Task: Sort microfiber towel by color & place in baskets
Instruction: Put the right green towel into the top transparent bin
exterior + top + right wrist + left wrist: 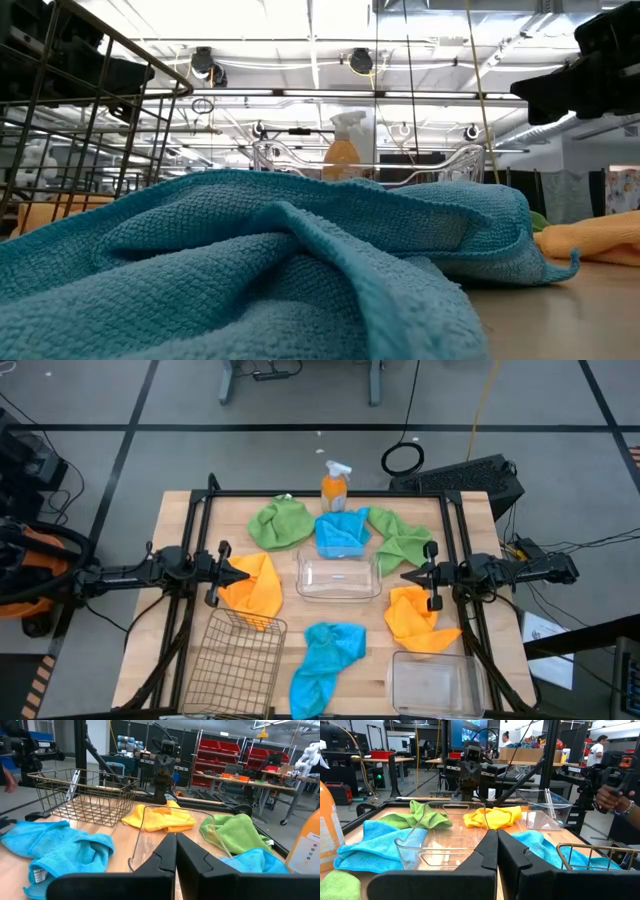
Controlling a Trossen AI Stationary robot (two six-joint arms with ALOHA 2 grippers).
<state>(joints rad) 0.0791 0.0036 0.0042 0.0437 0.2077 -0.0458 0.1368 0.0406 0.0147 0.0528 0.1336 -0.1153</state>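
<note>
Crumpled against the low camera lies a sky-blue microfiber towel (270, 260), at the table's near edge between the thin wire-mesh basket (232, 660) at near left and a clear plastic basket with rounded corners (437, 682) at near right. A second clear plastic basket (338, 578) stands at the middle of the wooden table (180, 520), and the other sky-blue towel (341, 532) lies touching its far rim. Two bright green towels flank that blue one — one to the far left (281, 523), one to the far right (403, 538) — with an orange spray bottle with a white trigger (335, 484) at the far edge between them. One orange-yellow towel (252, 588) lies left of the middle basket, under the left gripper (243, 573); the other orange-yellow towel (418, 618) lies right of it, near the right gripper (408, 575). Both grippers hover level, facing each other across the middle basket, fingers pressed fully together and gripping nothing — all three baskets hold no towel.
</note>
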